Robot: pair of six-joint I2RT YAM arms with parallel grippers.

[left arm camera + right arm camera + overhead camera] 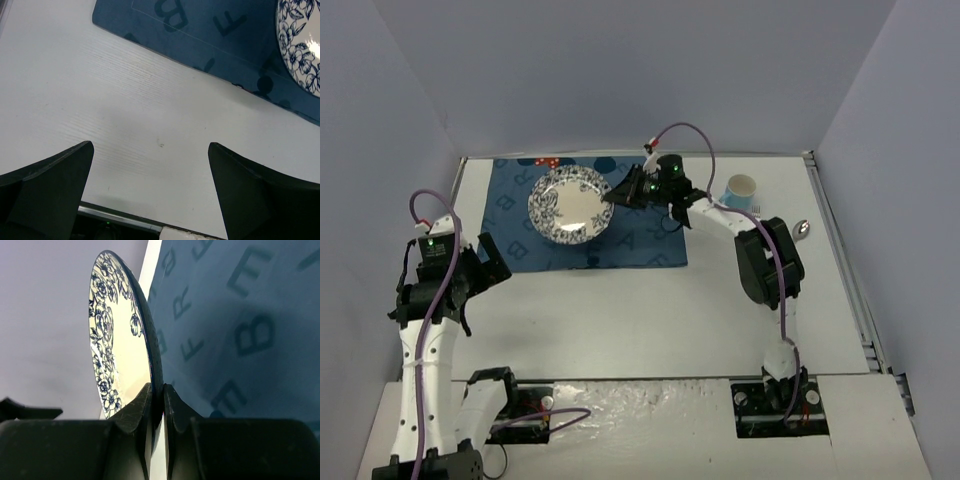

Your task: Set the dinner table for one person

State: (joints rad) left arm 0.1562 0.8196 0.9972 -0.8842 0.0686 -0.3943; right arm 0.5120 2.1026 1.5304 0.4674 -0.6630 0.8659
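A round plate (568, 204) with a blue flower pattern hangs well above the dark blue lettered mat (640, 245) at the back of the white dinner table (650, 310). My right gripper (617, 193) is shut on the plate's right rim; in the right wrist view the plate (122, 345) is seen edge-on with the rim pinched at my right gripper (157, 390). My left gripper (490, 262) stands open over bare table at the left, nothing between its fingers (55, 175). A corner of the mat (200, 35) and a slice of the plate (300, 40) show in the left wrist view.
A pale blue paper cup (741, 190) stands at the back right of the table. A spoon (802, 229) lies near the right edge. Grey walls close in the table on three sides.
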